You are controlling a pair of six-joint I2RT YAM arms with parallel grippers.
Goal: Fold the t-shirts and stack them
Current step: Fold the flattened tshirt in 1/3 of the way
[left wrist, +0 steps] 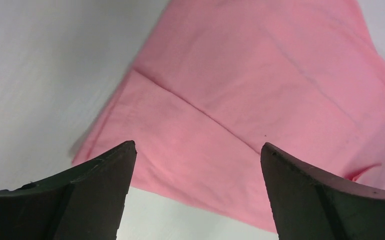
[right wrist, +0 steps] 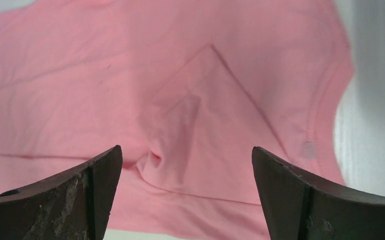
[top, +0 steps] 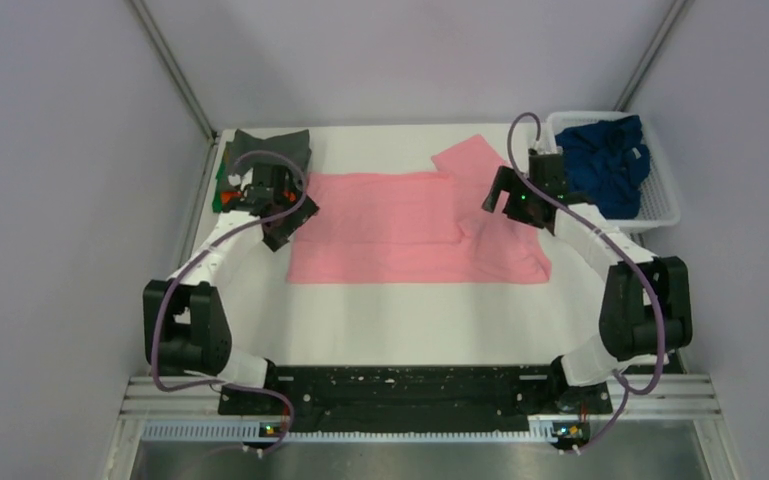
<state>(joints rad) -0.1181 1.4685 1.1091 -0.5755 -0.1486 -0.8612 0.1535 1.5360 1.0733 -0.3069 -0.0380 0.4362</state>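
Top external view, from left to right. At the far left corner of the white table [top: 410, 325], a dark grey t-shirt [top: 272, 148], folded into a compact shape. Just near of it, the left gripper [top: 285, 228], hovering at the left edge of a pink t-shirt [top: 390, 225]; spread not readable from this height.

In the middle of the table, the pink t-shirt, lying flat as a broad rectangle. One sleeve pointing toward the far right. Right-hand part doubled over in an uneven flap.

At that right-hand part, the right gripper [top: 500, 197], poised above the cloth. Further right, at the table's far corner, a white lattice basket [top: 668, 212] with a crumpled navy blue t-shirt [top: 605, 160] inside.

Left wrist view. Left gripper [left wrist: 198, 146] wide open, with two dark fingers [left wrist: 95, 200] far apart at the bottom of the frame and nothing between them. Beyond the tips, a corner of the pink t-shirt [left wrist: 260, 85] with one straight crease across it. Bare white table [left wrist: 35, 75] to the left and along the near hem.

Right wrist view. Right gripper [right wrist: 186, 150] likewise wide open and holding nothing, scuffed dark fingers [right wrist: 305, 200] well apart. Beyond them, the pink t-shirt [right wrist: 80, 85] filling most of the frame, with a triangular tuck showing through the top layer and a small pucker at its lower point. Stitched hem curving down the right side, and a strip of white table [right wrist: 375, 100] past it.
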